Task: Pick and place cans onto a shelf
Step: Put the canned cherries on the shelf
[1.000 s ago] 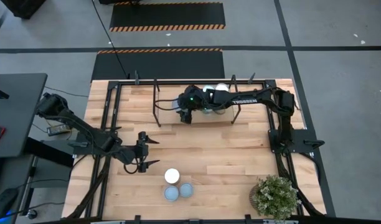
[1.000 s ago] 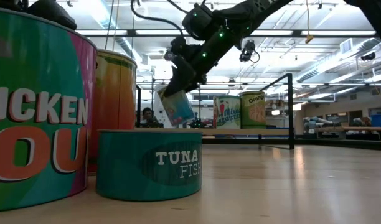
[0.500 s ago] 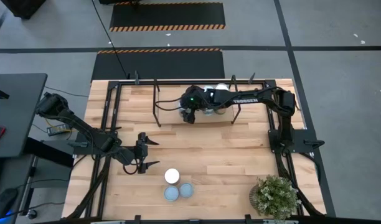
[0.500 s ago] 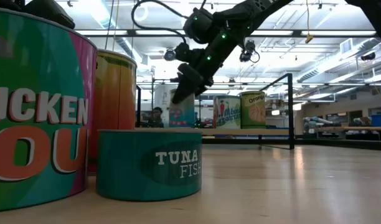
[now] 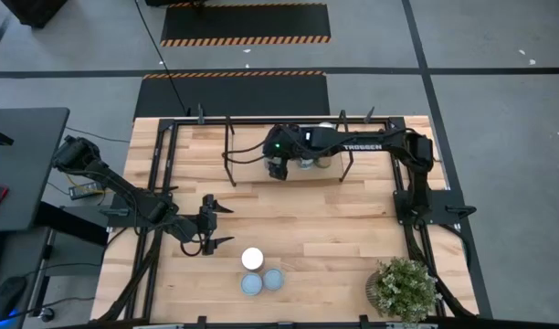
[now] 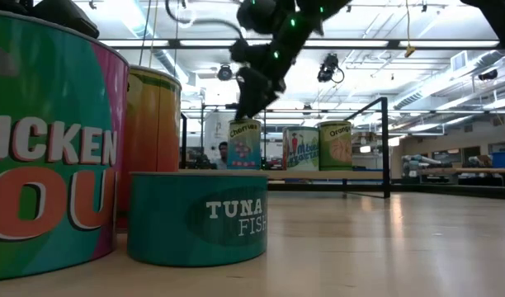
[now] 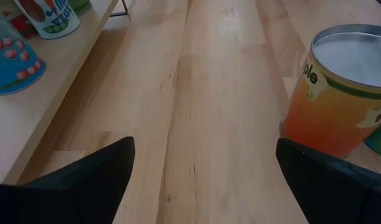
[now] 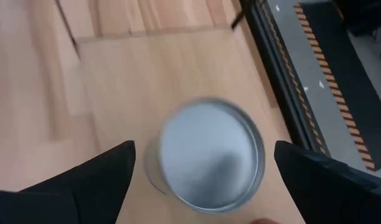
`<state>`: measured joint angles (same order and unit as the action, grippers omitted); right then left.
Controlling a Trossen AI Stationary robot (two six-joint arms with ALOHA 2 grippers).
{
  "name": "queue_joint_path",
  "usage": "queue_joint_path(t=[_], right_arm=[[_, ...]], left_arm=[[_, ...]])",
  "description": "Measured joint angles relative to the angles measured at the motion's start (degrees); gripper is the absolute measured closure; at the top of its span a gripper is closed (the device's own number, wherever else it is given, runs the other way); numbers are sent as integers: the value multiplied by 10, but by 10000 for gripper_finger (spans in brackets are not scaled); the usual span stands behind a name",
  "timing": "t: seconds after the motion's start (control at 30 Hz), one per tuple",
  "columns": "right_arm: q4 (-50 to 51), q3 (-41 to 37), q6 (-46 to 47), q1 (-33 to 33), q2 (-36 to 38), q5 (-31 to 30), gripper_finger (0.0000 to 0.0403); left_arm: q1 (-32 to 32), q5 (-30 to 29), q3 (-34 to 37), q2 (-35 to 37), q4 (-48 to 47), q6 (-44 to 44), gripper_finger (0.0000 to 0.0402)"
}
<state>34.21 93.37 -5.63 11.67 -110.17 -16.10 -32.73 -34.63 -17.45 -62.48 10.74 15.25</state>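
Note:
The light-wood shelf with black legs stands at the table's far side. Three cans stand upright on it; in the low view they are a blue-green one, a white one and an orange-labelled one. My right gripper is open just above the blue-green can, whose silver top shows between its spread fingers, which are clear of it. My left gripper is open and empty over the table's middle left. Three more cans stand near the front edge.
In the low view, a large soup can, a tall orange can and a flat tuna can stand close to the camera. The orange can stands beside my left gripper. A potted plant stands at the front right corner.
My right gripper has brought the blue-green can, tilted a second ago, upright onto the shelf board, let go of it and gone up. The can now stands on its own on the shelf.

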Motion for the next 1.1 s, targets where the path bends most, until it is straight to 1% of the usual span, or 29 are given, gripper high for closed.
queue_joint_path(t=[0.1,0.17,0.5,0.57,0.63,0.8,0.87,0.93,1.1], right_arm=[[6,28,5,-16,0,-19,11],[-8,38,-7,-24,0,-27,11],[-35,49,2,-27,-29,-29,26],[-5,63,-1,-28,-46,-35,27],[1,85,-9,-28,-66,-42,28],[46,129,-49,-28,-113,-114,28],[70,145,-53,-28,-127,-131,28],[97,151,-52,-27,-128,-143,28],[113,152,-37,-18,-122,-159,28]], left_arm=[[0,0,0,0,0,0,5],[0,0,0,0,0,0,5],[0,0,0,0,0,-2,5],[0,0,0,0,1,-8,5],[0,0,0,0,1,-9,5],[0,4,0,0,-3,-8,5],[0,12,0,0,-3,-8,5],[0,18,0,0,-3,-8,5],[0,19,0,0,-4,-9,5]])
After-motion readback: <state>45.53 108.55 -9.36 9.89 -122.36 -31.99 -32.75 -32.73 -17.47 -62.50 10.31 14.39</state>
